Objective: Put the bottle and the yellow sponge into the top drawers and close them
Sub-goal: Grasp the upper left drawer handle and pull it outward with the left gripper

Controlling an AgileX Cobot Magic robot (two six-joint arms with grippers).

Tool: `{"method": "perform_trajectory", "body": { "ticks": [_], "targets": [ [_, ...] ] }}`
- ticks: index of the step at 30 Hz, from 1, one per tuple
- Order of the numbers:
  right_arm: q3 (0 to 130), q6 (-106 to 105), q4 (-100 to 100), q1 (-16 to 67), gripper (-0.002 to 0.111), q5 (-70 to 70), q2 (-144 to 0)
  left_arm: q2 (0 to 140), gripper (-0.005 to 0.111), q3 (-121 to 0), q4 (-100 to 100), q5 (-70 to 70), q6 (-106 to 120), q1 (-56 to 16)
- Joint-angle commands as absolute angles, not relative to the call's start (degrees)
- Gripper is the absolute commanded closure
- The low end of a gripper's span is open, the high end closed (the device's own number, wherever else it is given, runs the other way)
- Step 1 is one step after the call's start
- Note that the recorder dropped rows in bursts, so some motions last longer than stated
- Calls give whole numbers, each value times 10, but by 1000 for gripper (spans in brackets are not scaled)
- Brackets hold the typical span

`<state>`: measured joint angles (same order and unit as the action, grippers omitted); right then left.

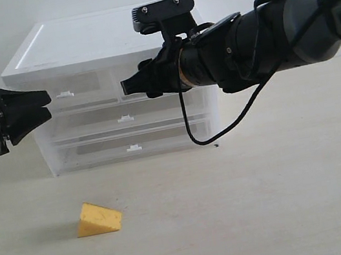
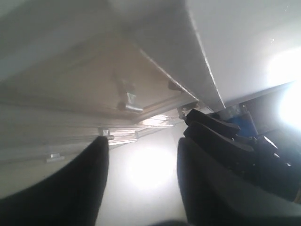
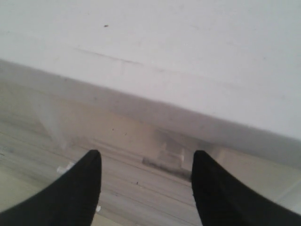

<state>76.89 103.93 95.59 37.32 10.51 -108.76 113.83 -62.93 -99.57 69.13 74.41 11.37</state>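
**Table** (image 1: 287, 199): pale and bare across its front and right half, which leaves both arms free room to sweep.

**Drawer cabinet** (image 1: 78, 45): translucent plastic, set back at centre-left with its front toward the camera. Every drawer front appears flush, so the top drawers (image 1: 88, 82) read as closed.

**Right arm** (image 1: 284, 26): reaches across the cabinet front at top-drawer height and hides most of the right top drawer. Its cable (image 1: 223, 128) loops down in front of the cabinet's lower right corner, a possible snag.

**Right gripper** (image 1: 124, 88): jaws apart with nothing between them. Its wrist view frames a white tab (image 3: 164, 162) between the fingers (image 3: 80, 188), which suggests it is lined up on a handle for a pull. Whether it touches the front cannot be told.

**Left gripper** (image 1: 47, 104): level with the top row, just beside the cabinet's left front edge. Its jaws are moderately apart and empty, near the left tab handle (image 1: 63, 93), likely also for a pull.

**Yellow sponge** (image 1: 98, 218): lies on the table well in front of the cabinet, left of centre and apart from both grippers. There is open room all round it for a grasp from above.

**Bottle**: not found in any view, and whether it sits inside a drawer cannot be told.

**Judged stage**: a drawer has to be opened first, and the sponge is not yet stowed.
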Motion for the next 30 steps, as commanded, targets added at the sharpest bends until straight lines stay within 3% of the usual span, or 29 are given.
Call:
{"method": "perform_trajectory", "body": {
  "ticks": [1, 4, 24, 30],
  "targets": [
    [784, 1029, 974, 371, 55, 95, -1092, 1142, 64, -648, -999, 688, 741, 93],
    [784, 1029, 974, 371, 55, 90, -1092, 1154, 64, -672, -999, 664, 728, 66],
    [784, 1018, 976, 371, 55, 90, -1092, 1186, 64, -714, -999, 644, 714, 68],
    [784, 1018, 976, 371, 55, 90, -1092, 1186, 72, -722, -999, 651, 718, 68]
  ]
}}
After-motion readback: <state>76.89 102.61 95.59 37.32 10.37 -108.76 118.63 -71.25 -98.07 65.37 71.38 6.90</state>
